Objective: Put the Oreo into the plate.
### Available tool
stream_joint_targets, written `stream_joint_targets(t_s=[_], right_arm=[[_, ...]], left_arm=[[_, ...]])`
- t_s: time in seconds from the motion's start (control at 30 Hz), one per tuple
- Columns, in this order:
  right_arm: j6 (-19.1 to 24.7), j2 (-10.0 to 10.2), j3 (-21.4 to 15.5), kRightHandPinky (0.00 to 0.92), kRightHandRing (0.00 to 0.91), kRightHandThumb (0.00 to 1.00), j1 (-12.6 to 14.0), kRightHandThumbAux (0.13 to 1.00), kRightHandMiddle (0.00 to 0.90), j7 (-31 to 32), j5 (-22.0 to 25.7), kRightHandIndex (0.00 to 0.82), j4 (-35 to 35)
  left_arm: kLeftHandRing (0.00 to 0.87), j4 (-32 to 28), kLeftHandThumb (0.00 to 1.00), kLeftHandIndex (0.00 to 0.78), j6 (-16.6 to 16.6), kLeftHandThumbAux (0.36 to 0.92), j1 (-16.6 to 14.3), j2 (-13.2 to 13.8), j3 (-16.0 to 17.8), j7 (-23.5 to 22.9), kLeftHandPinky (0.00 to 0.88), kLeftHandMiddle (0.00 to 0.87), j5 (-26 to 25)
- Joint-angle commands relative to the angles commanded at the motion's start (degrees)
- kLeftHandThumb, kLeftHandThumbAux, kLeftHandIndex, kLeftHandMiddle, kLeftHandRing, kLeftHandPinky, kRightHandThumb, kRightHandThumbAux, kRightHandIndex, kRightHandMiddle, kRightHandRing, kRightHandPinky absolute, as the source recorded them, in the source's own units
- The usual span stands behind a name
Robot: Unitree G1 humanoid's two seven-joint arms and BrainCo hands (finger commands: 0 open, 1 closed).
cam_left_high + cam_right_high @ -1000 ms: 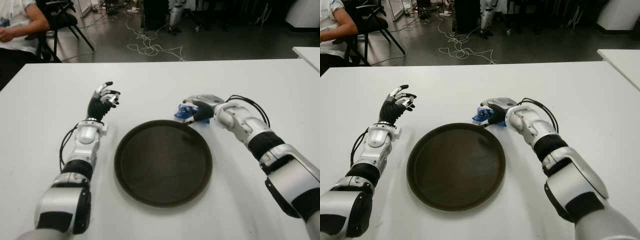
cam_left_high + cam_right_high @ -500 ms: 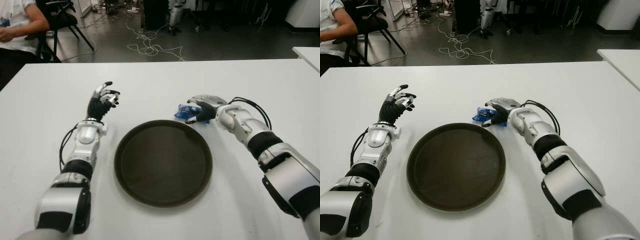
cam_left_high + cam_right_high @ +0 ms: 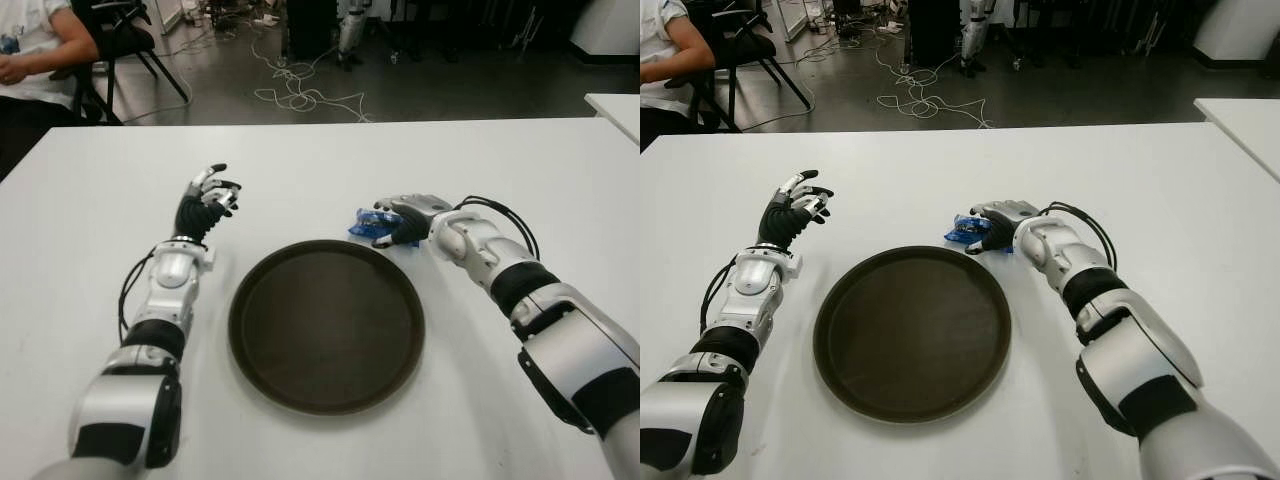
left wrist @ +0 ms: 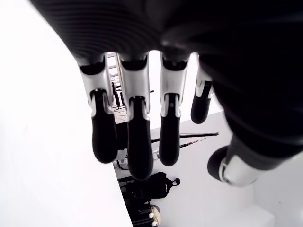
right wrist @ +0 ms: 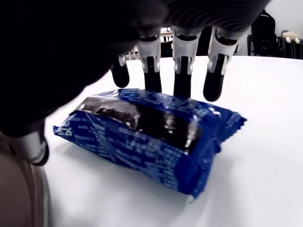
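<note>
The Oreo (image 3: 366, 225) is a blue packet lying flat on the white table (image 3: 300, 170), just past the far right rim of the round dark plate (image 3: 327, 330). My right hand (image 3: 394, 226) hovers over the packet from the right. In the right wrist view its fingers (image 5: 182, 75) hang straight down behind the Oreo (image 5: 151, 137) and the thumb (image 5: 33, 146) sits on the near side, none pressing it. My left hand (image 3: 208, 195) shows raised to the left of the plate, its fingers (image 4: 132, 142) loosely curled around nothing.
A person (image 3: 35, 45) sits on a chair beyond the table's far left corner. Cables (image 3: 300, 95) lie on the floor behind the table. A second white table (image 3: 615, 105) shows at the right edge.
My right hand has shifted only a touch over the packet. The Oreo, the plate and my left hand have stayed where they were.
</note>
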Motion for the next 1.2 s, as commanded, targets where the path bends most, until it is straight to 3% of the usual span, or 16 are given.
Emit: stream_joint_targets(t_s=[0.23, 0.7, 1.2], right_arm=[[0.4, 0.2, 0.6, 0.145, 0.117, 0.212, -0.4, 0.435, 0.105, -0.7, -0.1, 0.059, 0.9], [0.6, 0.1, 1.8, 0.223, 0.167, 0.211, -0.5, 0.438, 0.146, -1.9, -0.4, 0.066, 1.4], [1.3, 0.6, 3.0, 0.108, 0.090, 0.216, -0.7, 0.445, 0.082, -0.4, -0.6, 0.010, 1.9]], left_arm=[[0.506, 0.4, 1.000, 0.193, -0.1, 0.643, -0.1, 0.1, 0.1, 0.2, 0.453, 0.384, 0.1], [0.513, 0.7, 1.000, 0.194, 0.1, 0.643, -0.4, 0.0, 0.3, -0.4, 0.491, 0.385, -0.2], [0.507, 0.9, 1.000, 0.193, -0.1, 0.643, -0.4, 0.0, 0.0, 0.1, 0.467, 0.387, 0.2]])
